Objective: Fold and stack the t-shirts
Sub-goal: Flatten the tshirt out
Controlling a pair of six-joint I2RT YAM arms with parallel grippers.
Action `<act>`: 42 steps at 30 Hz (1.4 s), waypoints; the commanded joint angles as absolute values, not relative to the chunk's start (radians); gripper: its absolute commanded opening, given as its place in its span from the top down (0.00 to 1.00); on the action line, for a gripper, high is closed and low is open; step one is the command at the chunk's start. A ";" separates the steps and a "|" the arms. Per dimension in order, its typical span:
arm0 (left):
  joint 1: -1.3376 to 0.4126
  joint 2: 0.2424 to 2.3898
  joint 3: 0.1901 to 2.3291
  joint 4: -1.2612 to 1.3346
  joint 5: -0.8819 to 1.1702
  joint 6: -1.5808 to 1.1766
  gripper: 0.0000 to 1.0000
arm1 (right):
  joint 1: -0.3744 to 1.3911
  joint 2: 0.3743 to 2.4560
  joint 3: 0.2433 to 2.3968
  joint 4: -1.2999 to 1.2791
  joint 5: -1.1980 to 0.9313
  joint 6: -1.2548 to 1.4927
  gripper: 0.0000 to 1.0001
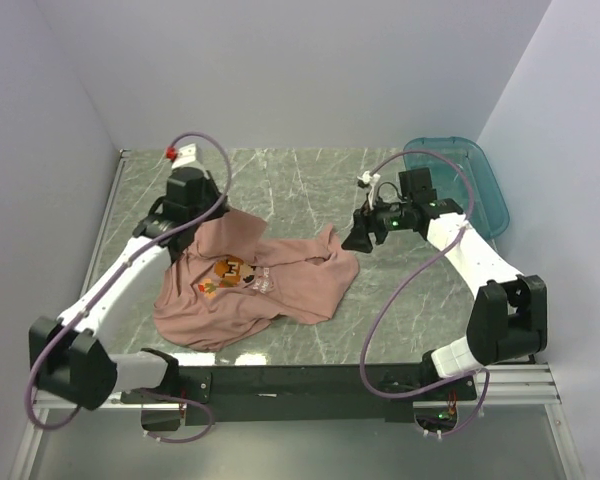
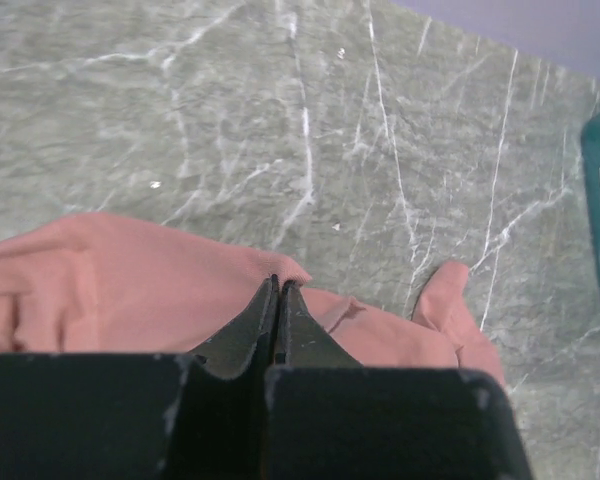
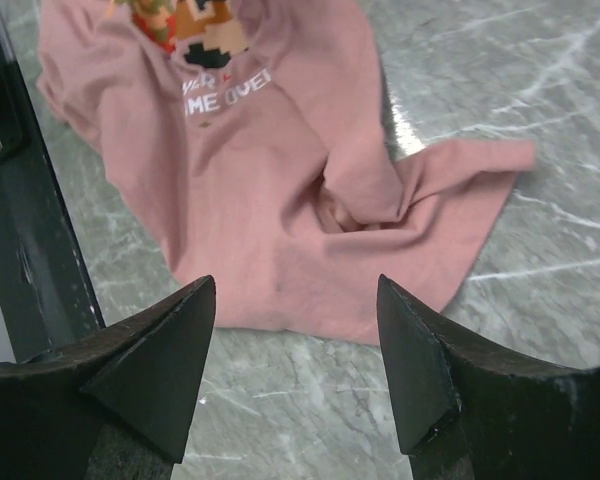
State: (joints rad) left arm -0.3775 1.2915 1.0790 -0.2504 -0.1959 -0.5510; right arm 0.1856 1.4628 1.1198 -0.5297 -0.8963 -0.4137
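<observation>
Left arm (image 1: 110,285) reaches from the near left corner out over the bench (image 1: 310,180), grey-green marbled stone. Left fingers (image 2: 250,325) clenched, tips pressed flat together with no gap. The tips sit at the far edge of the shirt (image 2: 110,290), where the cloth rises in a small peak against them, which reads as a pinch on that edge. One shirt (image 1: 270,285) in view, salmon pink, lying crumpled left of bench centre toward the front edge, not folded. From the top camera its upper left part runs up under the left wrist, its lower part spreads wide toward the near rail, and a sleeve or corner (image 1: 325,240) sticks out to the upper right. Print (image 1: 230,272) faces up, a red-brown and orange pixel figure, partly creased. The right wrist view shows white lettering (image 3: 225,95) below it, cut off by wrinkles and only partly readable. A deep fold (image 3: 350,210) gathers the cloth right of the print. Right fingers (image 3: 170,360) released and spread wide, holding nothing. They hang over bare bench just beside the shirt's right edge, apart from the cloth. Right arm (image 1: 470,255) bends in from the near right corner. Tub (image 1: 475,185), teal and translucent, sits at the far right of the bench by the wall, well apart from the shirt. Its edge also shows at the right margin of the left wrist view.
</observation>
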 commanded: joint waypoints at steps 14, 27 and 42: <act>-0.120 0.976 1.075 -0.348 -0.107 -0.515 1.00 | 0.373 1.684 1.314 -0.578 -0.617 -0.489 0.29; -0.095 0.896 1.103 -0.370 -0.319 -0.411 1.00 | 0.333 1.890 1.576 -0.749 -0.607 -0.538 0.31; 0.066 0.976 1.160 -0.333 -0.334 -0.403 1.00 | 0.514 1.804 1.473 -0.703 -0.551 -0.641 0.31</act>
